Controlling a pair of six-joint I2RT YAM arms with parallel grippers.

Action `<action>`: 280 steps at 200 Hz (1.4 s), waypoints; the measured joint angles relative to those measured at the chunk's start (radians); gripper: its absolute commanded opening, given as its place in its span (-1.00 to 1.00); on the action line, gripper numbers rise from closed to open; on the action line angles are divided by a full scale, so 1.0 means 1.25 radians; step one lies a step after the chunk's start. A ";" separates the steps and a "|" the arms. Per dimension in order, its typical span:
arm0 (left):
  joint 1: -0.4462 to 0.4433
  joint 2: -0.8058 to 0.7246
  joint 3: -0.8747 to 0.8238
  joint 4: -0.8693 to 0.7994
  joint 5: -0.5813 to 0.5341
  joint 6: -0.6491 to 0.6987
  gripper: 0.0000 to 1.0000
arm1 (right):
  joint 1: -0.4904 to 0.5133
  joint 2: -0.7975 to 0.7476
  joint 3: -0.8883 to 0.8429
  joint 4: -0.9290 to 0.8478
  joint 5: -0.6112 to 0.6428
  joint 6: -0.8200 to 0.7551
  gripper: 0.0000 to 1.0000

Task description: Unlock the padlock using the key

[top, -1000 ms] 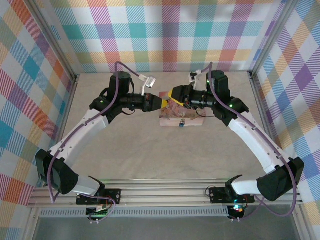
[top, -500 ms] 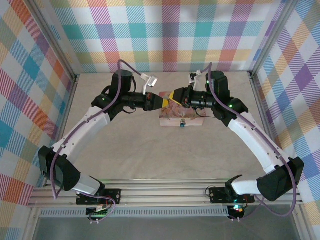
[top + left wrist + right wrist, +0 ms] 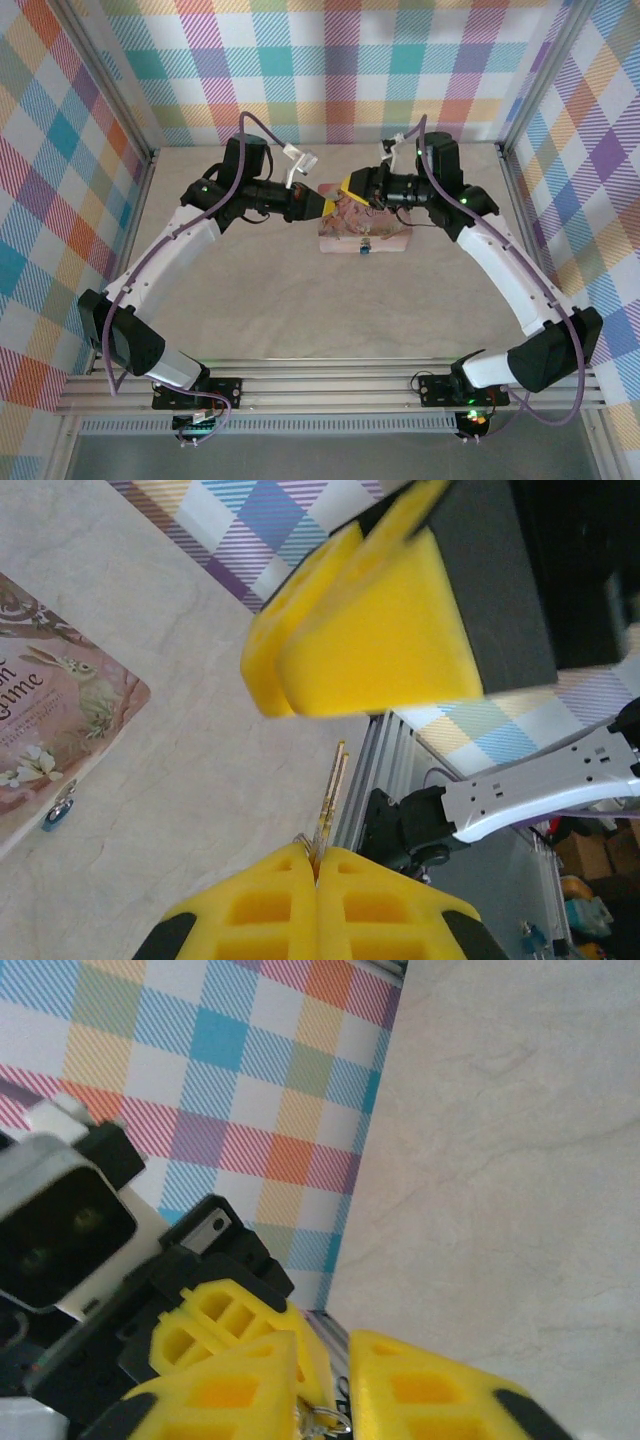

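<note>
My left gripper [image 3: 317,855] is shut on the key [image 3: 331,792], whose thin metal blade sticks out past the yellow fingertips, with a small ring at its base. Tip to tip with it is my right gripper [image 3: 322,1380], jaws a narrow gap apart, and the key's ring [image 3: 328,1422] sits low in that gap. Seen from above, the left gripper [image 3: 323,205] and right gripper [image 3: 349,188] meet over the back left corner of the pink box [image 3: 385,238]. The blue padlock [image 3: 364,247] hangs at the box's front edge, and the left wrist view also shows the padlock [image 3: 57,811].
The pink picture box [image 3: 40,720] lies on the beige table a little behind its middle. Plaid walls and aluminium frame rails [image 3: 330,385] enclose the table. Open tabletop lies in front of the box.
Both grippers stay tip to tip above the box. The right wrist has shifted slightly back and to the right, and the left arm's elbow has drifted a little.
</note>
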 measured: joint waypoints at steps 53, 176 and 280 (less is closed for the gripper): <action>0.000 0.000 0.005 -0.035 0.000 0.045 -1.00 | -0.004 0.045 0.050 -0.030 -0.083 -0.025 -0.51; 0.002 0.000 0.008 -0.041 0.001 0.050 -1.00 | -0.004 0.044 0.058 -0.092 -0.124 -0.079 -0.91; 0.005 0.000 0.008 -0.041 0.020 0.045 -1.00 | -0.004 0.041 0.047 -0.091 -0.151 -0.098 -0.82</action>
